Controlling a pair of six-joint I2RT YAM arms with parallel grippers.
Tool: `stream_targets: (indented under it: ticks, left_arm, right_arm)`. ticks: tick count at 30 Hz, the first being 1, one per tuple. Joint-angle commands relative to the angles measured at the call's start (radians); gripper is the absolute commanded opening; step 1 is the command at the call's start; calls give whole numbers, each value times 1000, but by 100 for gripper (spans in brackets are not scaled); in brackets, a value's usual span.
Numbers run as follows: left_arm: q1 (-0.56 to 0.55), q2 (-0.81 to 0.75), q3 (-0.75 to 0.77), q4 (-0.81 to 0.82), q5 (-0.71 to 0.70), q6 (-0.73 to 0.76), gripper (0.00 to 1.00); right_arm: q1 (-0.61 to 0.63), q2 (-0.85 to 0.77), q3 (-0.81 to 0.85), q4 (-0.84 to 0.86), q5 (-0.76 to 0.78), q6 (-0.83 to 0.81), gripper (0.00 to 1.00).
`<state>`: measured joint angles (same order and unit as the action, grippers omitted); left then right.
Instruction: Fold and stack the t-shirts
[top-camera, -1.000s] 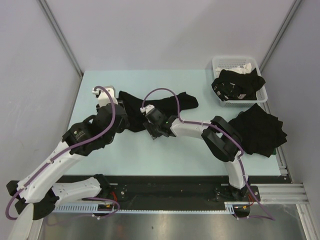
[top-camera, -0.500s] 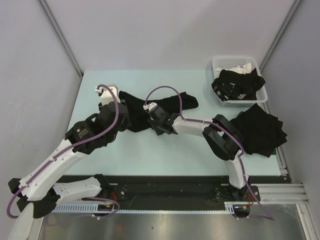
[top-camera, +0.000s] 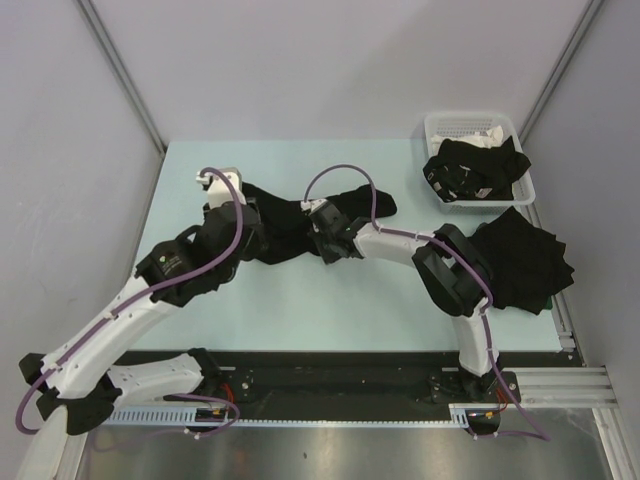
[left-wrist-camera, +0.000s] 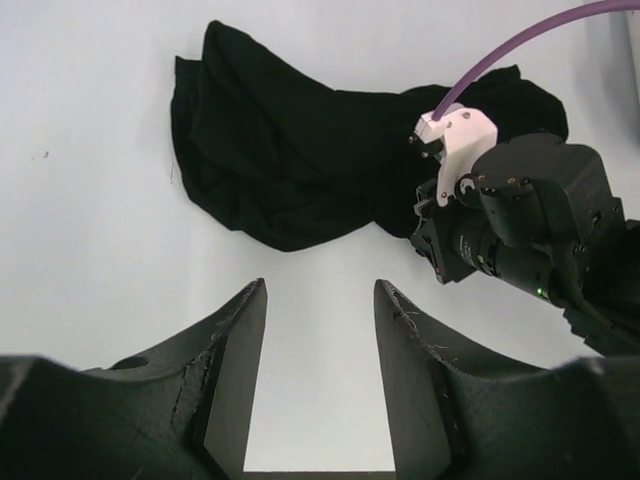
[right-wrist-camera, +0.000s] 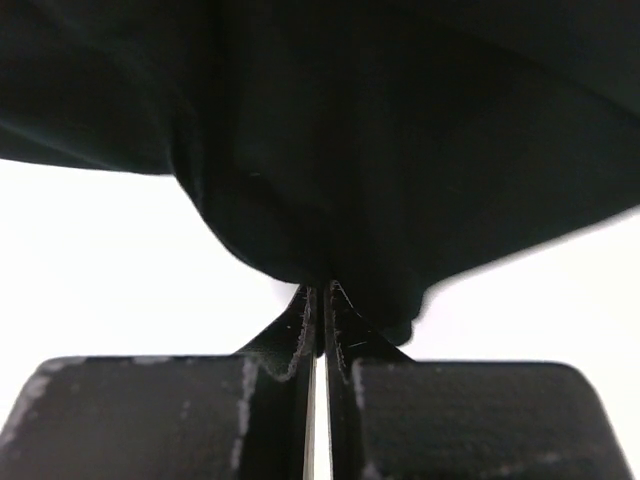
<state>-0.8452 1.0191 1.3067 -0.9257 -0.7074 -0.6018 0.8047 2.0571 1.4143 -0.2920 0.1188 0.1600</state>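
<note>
**Inspector:** Where is the working t-shirt (left-wrist-camera: 290, 170)?

**Assessor:** Crumpled, well left of the basket (top-camera: 465, 116). The right gripper (right-wrist-camera: 318, 290) is clamped tight on its edge, probably to spread it. The left gripper (left-wrist-camera: 320, 290) hovers well above the table, parted and empty.

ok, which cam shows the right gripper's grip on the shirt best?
Right wrist: the right gripper is shut with the black t-shirt pinched at its tips. Top external shows where on the shirt it sits, jaws hidden. Left wrist shows only its back against the cloth.
</note>
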Motion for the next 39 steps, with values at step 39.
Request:
stream_targets:
  ticks: [39]
  left_arm:
    - [-6,294,-112,242,111,31,53]
  right_arm:
    - [-421,-500,110,-401,427,-50,0]
